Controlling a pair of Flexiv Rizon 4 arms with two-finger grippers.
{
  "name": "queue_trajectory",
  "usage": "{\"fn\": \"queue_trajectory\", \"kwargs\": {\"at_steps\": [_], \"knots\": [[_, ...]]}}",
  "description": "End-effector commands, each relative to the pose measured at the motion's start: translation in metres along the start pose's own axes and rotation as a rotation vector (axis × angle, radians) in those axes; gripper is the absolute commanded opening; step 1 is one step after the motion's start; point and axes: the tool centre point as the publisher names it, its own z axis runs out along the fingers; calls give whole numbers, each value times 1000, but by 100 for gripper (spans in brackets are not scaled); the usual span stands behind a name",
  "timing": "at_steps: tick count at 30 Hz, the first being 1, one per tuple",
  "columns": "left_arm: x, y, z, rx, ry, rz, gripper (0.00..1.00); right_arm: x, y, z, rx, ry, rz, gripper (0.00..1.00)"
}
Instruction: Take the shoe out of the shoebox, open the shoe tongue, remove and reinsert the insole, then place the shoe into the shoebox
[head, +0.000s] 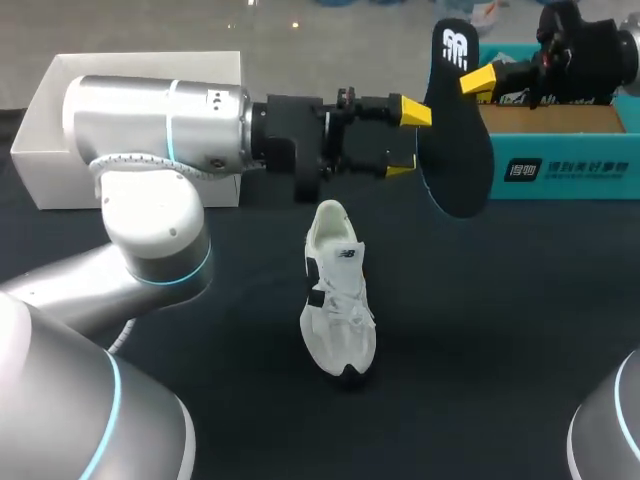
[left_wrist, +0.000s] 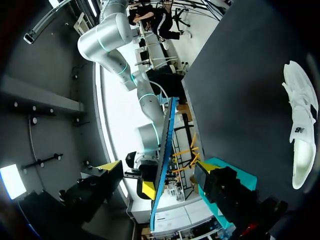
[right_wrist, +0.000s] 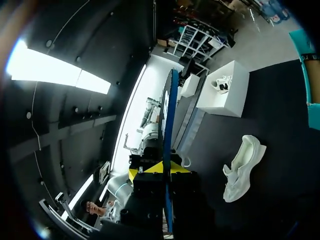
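Shoe (head: 338, 300) 2, insole (head: 455, 150) 1 in right tool (head: 473, 80), shoebox (head: 570, 172) 1, white box (head: 42, 150) 1

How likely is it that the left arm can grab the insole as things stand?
Probably yes. The left gripper is open and level with the insole, which the right gripper holds upright in the air. Nothing shows between them.

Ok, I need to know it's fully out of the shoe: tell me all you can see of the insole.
The insole is a thin, flat, foam-looking piece, black with a white logo near its upper end and a blue edge. It hangs upright in the air above the table, clear of the shoe, pinched by the right gripper; the left gripper, fingers open, straddles its edge.
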Motion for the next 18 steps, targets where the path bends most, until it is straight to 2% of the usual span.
{"fn": "queue_trajectory", "kwargs": {"at_steps": [1, 2, 3, 4, 10, 14, 16, 18], "knots": [[4, 2, 10, -14, -19, -4, 65, -4, 4, 9, 42, 12, 15, 0], [4, 3, 12, -21, -22, 0, 65, -4, 3, 11, 40, 14, 16, 0], [5, 3, 14, -32, -20, 7, 52, -4, 1, 13, 39, 17, 21, 0], [6, 3, 15, -35, -20, 9, 48, -5, -2, 15, 38, 21, 26, 0], [11, 7, 19, -47, -17, 6, 44, -7, -12, 21, 18, 40, 48, 0], [12, 8, 21, -58, -22, 5, 24, -8, -15, 22, 7, 43, 53, 0], [13, 7, 23, -59, -20, 6, 0, -8, -17, 22, 2, 44, 55, 0], [15, 7, 24, -60, -14, 9, 0, -8, -17, 22, -2, 44, 55, 0]]}}
